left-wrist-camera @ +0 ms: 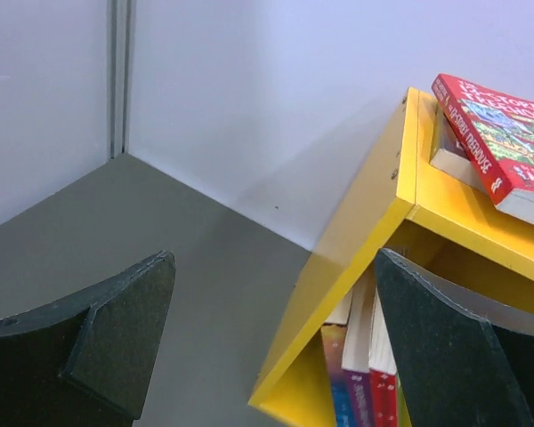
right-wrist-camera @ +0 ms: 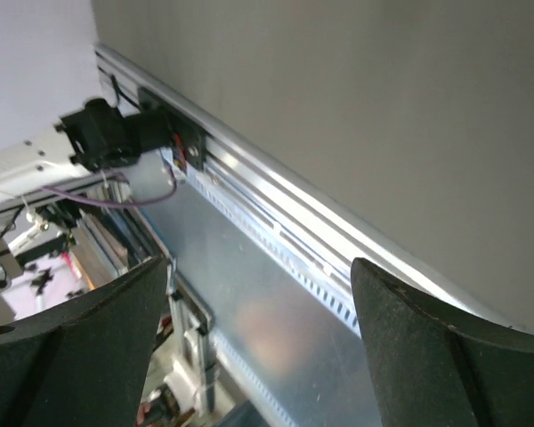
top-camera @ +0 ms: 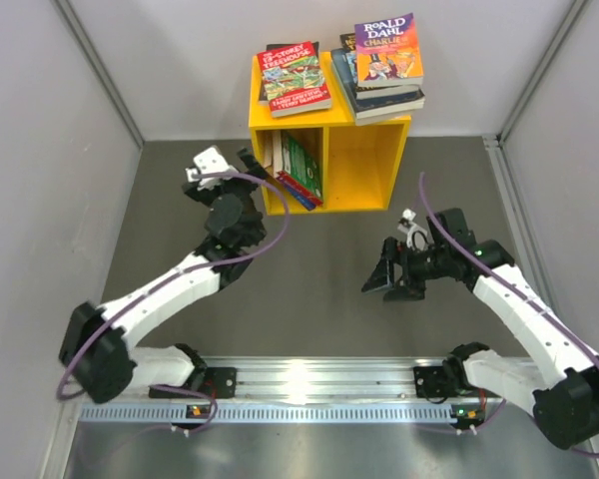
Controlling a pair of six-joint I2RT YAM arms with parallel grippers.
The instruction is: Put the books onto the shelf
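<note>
The yellow shelf (top-camera: 364,160) stands at the back of the table. A red book (top-camera: 295,82) lies on its top at the left, and a stack with an orange Roald Dahl book (top-camera: 388,50) lies on the right. Several more books (top-camera: 299,168) lean in the left compartment. My left gripper (top-camera: 226,166) hovers open and empty just left of the shelf. In the left wrist view the shelf's left wall (left-wrist-camera: 365,240), the leaning books (left-wrist-camera: 365,356) and the red book (left-wrist-camera: 498,142) show beyond the left gripper (left-wrist-camera: 274,262). My right gripper (top-camera: 391,287) hangs open and empty over the floor, in front of the shelf.
Grey walls close in the table at the left, back and right, with a corner post (left-wrist-camera: 117,80) near the left gripper. The metal rail (top-camera: 319,384) with both arm bases runs along the near edge. The right wrist view faces that rail (right-wrist-camera: 276,205) and the left arm's base (right-wrist-camera: 116,133).
</note>
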